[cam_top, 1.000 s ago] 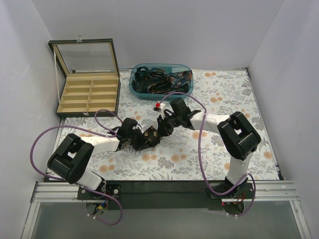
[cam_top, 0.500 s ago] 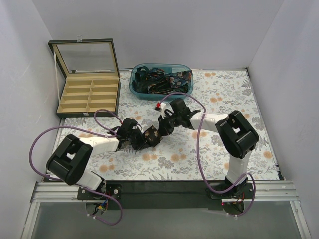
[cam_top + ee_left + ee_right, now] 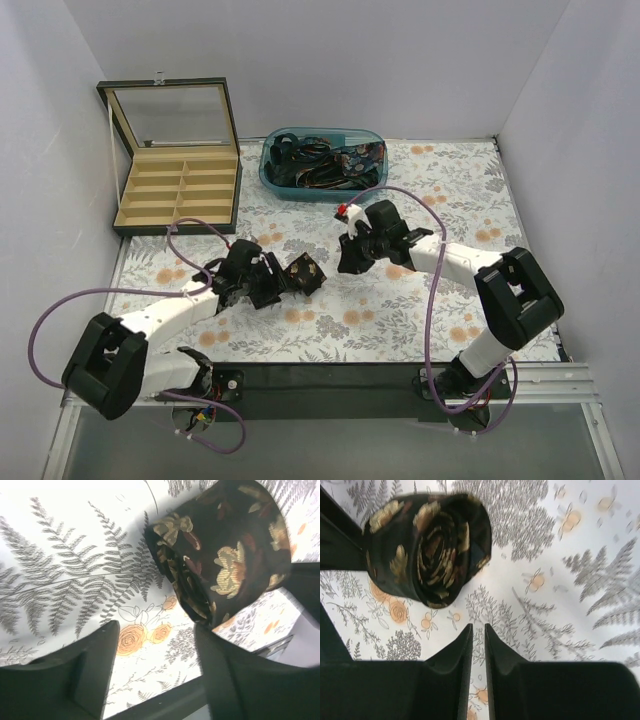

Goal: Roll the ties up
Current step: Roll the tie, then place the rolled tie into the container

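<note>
One tie (image 3: 305,273) lies wound into a tight roll on the table (image 3: 400,310), between the two grippers. The left gripper (image 3: 155,630) has its fingers spread, the roll at their tips rather than between them; contact cannot be confirmed. The right gripper (image 3: 478,630) is closed to a thin slit on nothing, near the roll. Rolling of this tie appears complete. Next comes a squeeze across the coil, to prevent unwinding, and probable transfer to the box (image 3: 178,188). More ties wait in the bin (image 3: 270,175). No legible writing.

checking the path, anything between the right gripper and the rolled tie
Only bare floral cloth between right gripper and rolled tie, seen in the right wrist view.
</note>
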Motion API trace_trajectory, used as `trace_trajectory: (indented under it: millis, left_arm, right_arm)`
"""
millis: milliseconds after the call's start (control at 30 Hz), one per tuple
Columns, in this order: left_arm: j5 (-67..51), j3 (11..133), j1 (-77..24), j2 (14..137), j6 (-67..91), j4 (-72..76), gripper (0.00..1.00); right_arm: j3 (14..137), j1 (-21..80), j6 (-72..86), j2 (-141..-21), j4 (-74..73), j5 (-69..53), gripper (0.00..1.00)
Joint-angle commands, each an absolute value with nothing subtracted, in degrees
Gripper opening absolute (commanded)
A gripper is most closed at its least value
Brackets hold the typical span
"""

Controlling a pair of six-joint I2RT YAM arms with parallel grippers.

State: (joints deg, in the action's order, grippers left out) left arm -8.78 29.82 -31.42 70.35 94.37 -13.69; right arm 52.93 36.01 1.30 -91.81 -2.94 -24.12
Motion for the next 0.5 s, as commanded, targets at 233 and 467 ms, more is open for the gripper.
trace_trajectory:
  millis: [233, 467]
  left_arm:
    - [-14.8, 38.3, -18.2, 66.3, 77.9, -22.7, 0.93]
    - [-22.7, 47.5, -17.2, 77.3, 67.8, -20.7, 0.94]
  right_arm:
    - [39.5, 37.9, 18.3, -85.3, 10.8, -29.0, 0.32]
    - [32.4, 38.1, 36.1, -83.8, 29.4, -28.7, 0.6]
